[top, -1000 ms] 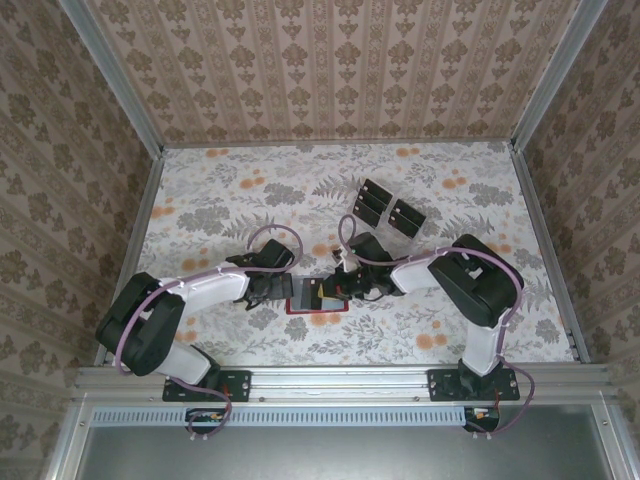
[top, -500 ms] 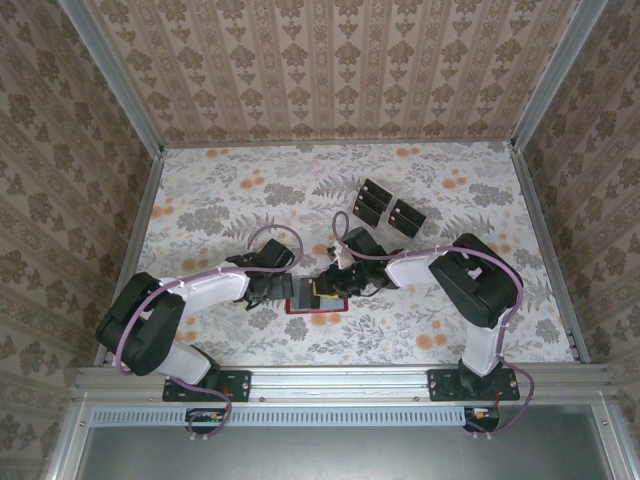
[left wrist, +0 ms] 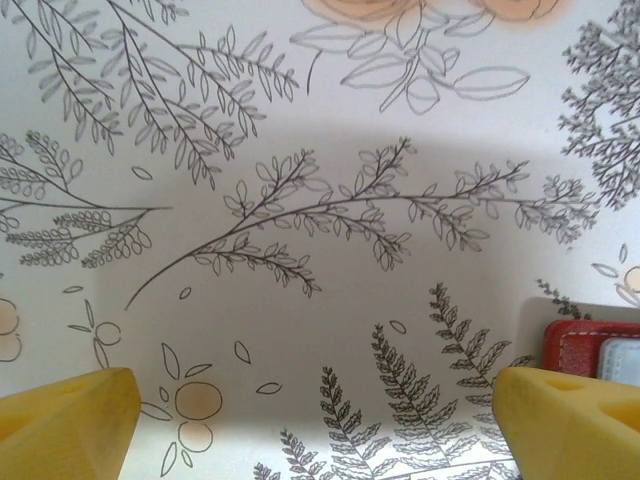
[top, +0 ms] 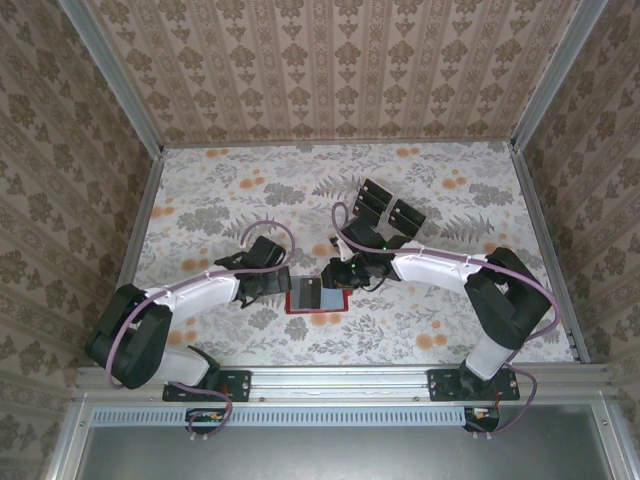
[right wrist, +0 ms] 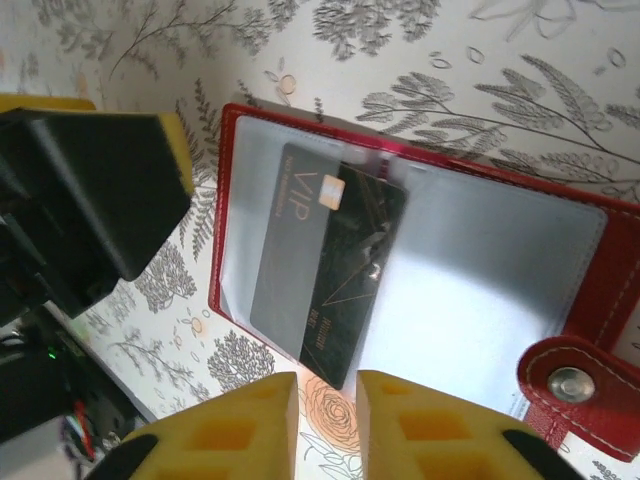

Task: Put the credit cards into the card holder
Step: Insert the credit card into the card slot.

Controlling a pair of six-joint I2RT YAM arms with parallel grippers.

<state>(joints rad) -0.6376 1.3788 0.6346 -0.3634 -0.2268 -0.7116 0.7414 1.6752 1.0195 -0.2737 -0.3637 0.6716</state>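
One black VIP card (right wrist: 330, 270) lies across your open red card holder (right wrist: 225, 200), and both grippers are empty.

You can see the card holder (top: 316, 311) lying flat on the floral desk (top: 230, 190), near the middle, with its snap tab (right wrist: 570, 380) folded out. The card sits tilted over one clear pocket, and one end lies near the holder's edge; you cannot tell from the pictures whether the other end is tucked in. Your right gripper (right wrist: 328, 400) hovers just above that end, fingers barely parted with a narrow slit between them, pinching nothing. Your left gripper (left wrist: 318, 430) is spread wide just left of the holder, and a red corner of the holder (left wrist: 580, 345) shows beside one finger. More black cards (top: 406, 217) rest in the clear divided tray (top: 388, 207), farther back and to the right.
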